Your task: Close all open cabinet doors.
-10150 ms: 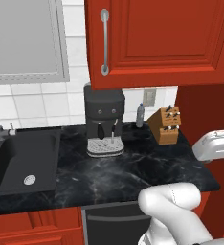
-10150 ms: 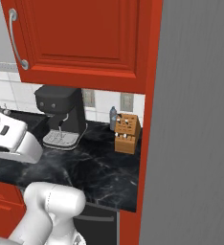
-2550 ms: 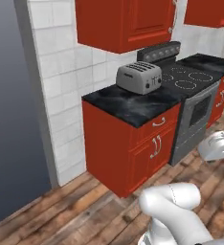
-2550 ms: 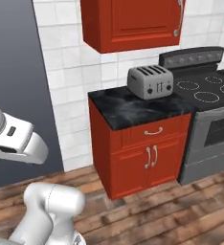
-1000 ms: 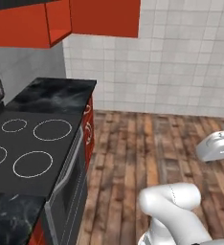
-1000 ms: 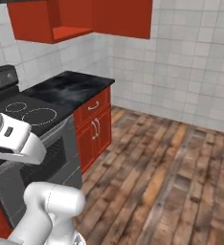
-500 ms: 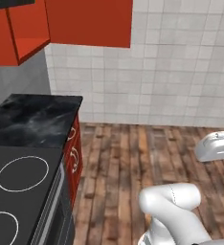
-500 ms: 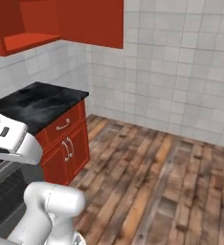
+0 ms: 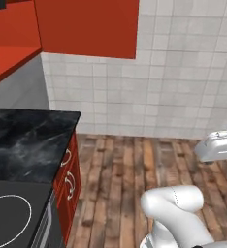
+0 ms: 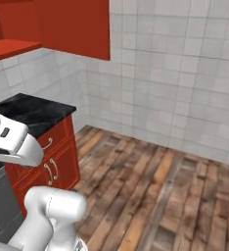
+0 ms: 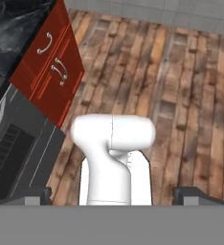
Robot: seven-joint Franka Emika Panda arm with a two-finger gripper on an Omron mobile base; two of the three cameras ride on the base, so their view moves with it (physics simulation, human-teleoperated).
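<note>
Judging by the views, the step in hand is travel, not closing; a red wall cabinet door (image 9: 86,26) hangs above the black counter's (image 9: 23,140) end edge; the gripper (image 11: 114,197) holds nothing, its opening I cannot tell; next, face the door.

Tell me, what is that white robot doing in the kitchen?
It isn't holding anything. Its gripper points down at the wooden plank floor, fingertips apart. Beside it stand a black marble counter on small red base cabinets and a dark stove. Glossy red wall cabinets hang above, out of its grasp.
</note>
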